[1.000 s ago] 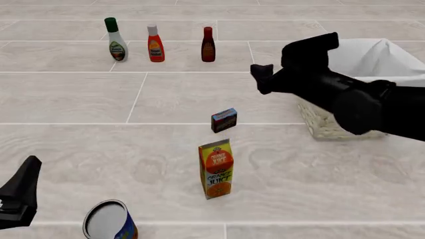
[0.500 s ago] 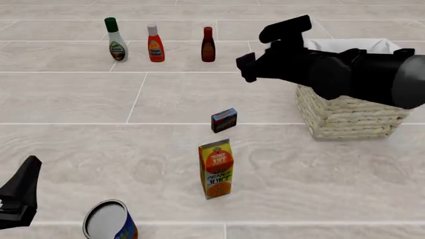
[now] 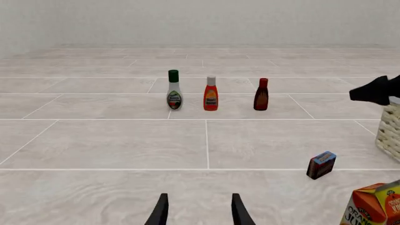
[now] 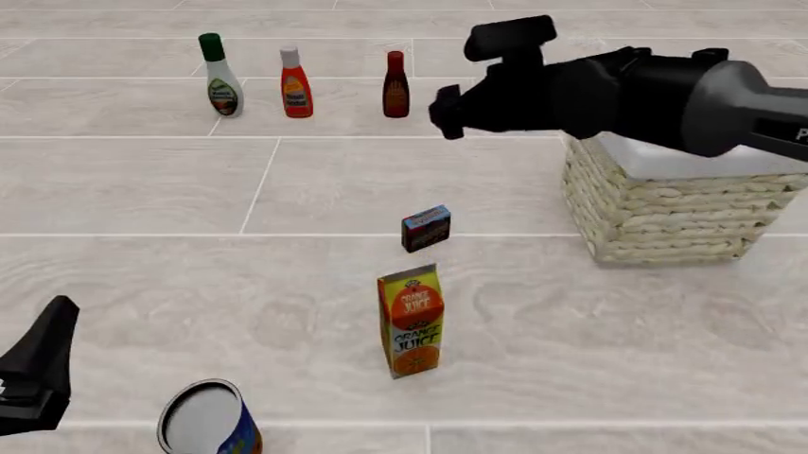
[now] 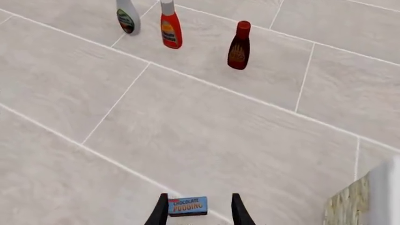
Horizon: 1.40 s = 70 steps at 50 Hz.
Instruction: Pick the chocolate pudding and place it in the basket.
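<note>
The chocolate pudding (image 4: 427, 228), a small dark brown box with a blue and red face, stands on the tiled table behind the juice carton. In the right wrist view the pudding (image 5: 187, 206) shows far below, between my fingertips. My right gripper (image 4: 445, 112) is open and empty, high above the table, behind the pudding and left of the basket (image 4: 663, 208). The wicker basket has a white lining and stands at the right. My left gripper (image 4: 51, 331) is open and empty at the near left. The left wrist view shows the pudding (image 3: 321, 165) off to one side.
An orange juice carton (image 4: 411, 322) stands just in front of the pudding. A can (image 4: 208, 421) stands near the front edge by my left gripper. Three bottles stand at the back: white with a green cap (image 4: 221, 78), red-orange (image 4: 295, 85), dark red (image 4: 395, 85).
My right arm has swung left and further back, away from over the basket, and its gripper now hangs behind the pudding. More of the basket's side shows. The left arm has not moved.
</note>
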### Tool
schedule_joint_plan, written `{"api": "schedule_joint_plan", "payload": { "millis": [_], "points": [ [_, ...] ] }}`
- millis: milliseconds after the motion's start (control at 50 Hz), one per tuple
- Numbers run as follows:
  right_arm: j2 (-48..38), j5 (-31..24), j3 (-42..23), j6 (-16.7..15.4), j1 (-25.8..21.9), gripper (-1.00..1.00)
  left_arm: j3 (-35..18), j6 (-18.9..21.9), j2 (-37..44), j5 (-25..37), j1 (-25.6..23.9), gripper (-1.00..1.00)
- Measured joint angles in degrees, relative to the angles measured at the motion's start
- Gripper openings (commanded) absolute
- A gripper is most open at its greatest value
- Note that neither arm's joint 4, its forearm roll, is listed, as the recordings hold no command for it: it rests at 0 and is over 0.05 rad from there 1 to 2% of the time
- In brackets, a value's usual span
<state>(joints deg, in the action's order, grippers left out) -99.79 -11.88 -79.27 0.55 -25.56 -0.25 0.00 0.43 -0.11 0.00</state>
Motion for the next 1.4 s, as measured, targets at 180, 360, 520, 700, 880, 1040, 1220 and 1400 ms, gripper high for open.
{"api": "schedule_joint_plan", "payload": {
  "millis": [180, 360, 520, 700, 880, 1040, 1220, 1400],
  "points": [
    [-2.3, -4.92, -4.62, 2.36, 0.29, 1.0, 0.0, 0.0, 0.0, 0.0, 0.0, 1.0],
    [-4.83, -9.81, -9.68, 5.02, 1.49, 1.0, 0.0, 0.0, 0.0, 0.0, 0.0, 1.0],
    [-7.08, -13.66, -13.87, 8.31, 2.58, 1.0, 0.0, 0.0, 0.0, 0.0, 0.0, 1.0],
    [-9.65, -17.48, -18.17, 12.24, 3.47, 1.0, 0.0, 0.0, 0.0, 0.0, 0.0, 1.0],
    [-11.9, -20.37, -21.45, 15.7, 3.98, 1.0, 0.0, 0.0, 0.0, 0.0, 0.0, 1.0],
    [-13.86, -22.36, -23.84, 18.61, 4.4, 1.0, 0.0, 0.0, 0.0, 0.0, 0.0, 1.0],
    [-15.61, -23.91, -25.91, 21.19, 5.29, 1.0, 0.0, 0.0, 0.0, 0.0, 0.0, 1.0],
    [-17.15, -24.93, -27.42, 23.37, 6.73, 1.0, 0.0, 0.0, 0.0, 0.0, 0.0, 1.0]
  ]
}}
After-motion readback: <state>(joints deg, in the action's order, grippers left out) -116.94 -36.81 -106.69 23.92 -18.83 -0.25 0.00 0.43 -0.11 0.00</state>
